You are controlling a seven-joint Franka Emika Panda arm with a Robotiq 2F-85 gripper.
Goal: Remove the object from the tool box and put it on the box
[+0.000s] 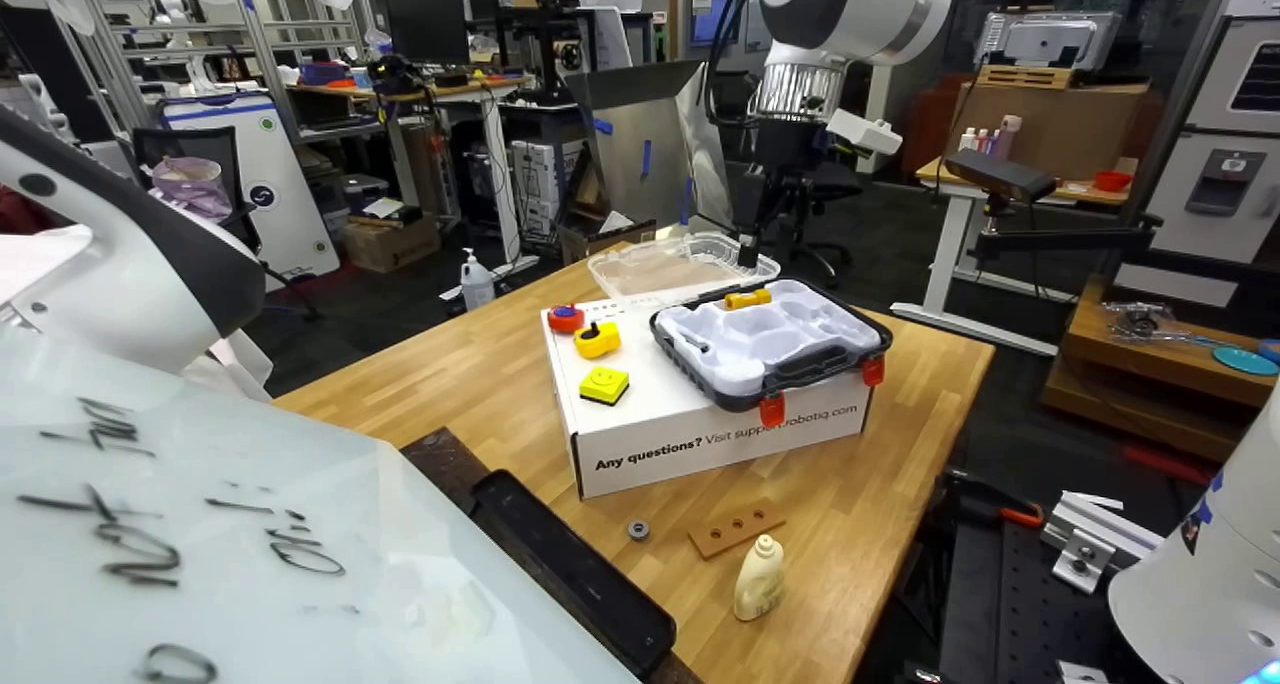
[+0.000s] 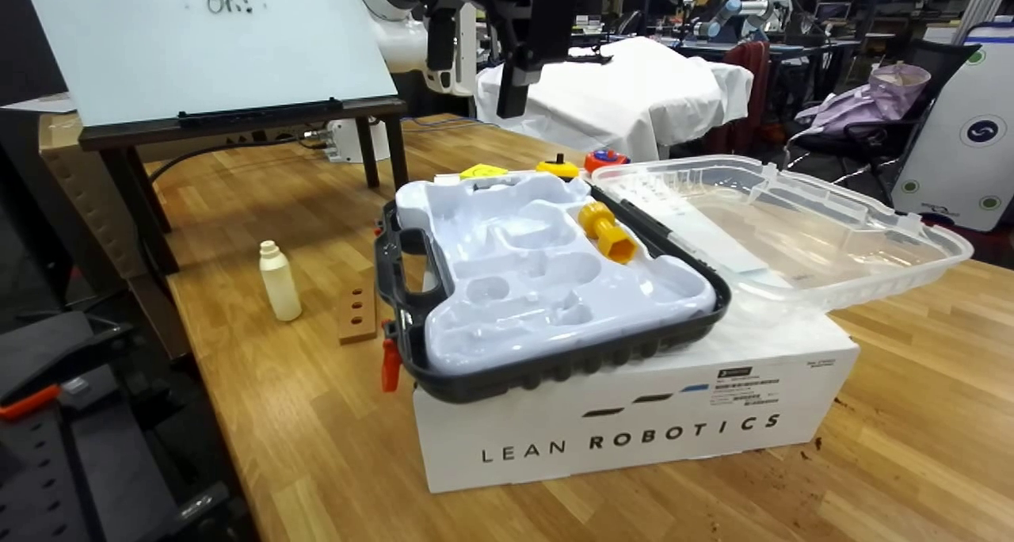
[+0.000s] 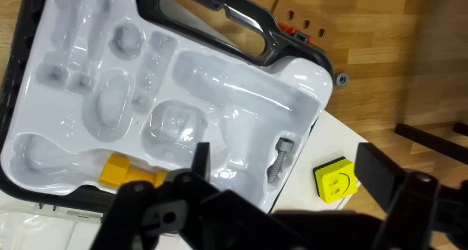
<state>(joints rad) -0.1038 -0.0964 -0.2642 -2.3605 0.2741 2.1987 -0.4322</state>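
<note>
two sides of the box [image 2: 642,429] read "lean robotics" and "any questions?"; the gripper [image 3: 285,163] has its jaws parted.

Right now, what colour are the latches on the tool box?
Red; both latches on the tool box show best in an exterior view.

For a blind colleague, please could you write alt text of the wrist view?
The open end effector hovers over a tool box holding a yellow bolt-shaped piece, partly hidden, and a gray bolt. To the right, a yellow smiley block lies on the white box.
</note>
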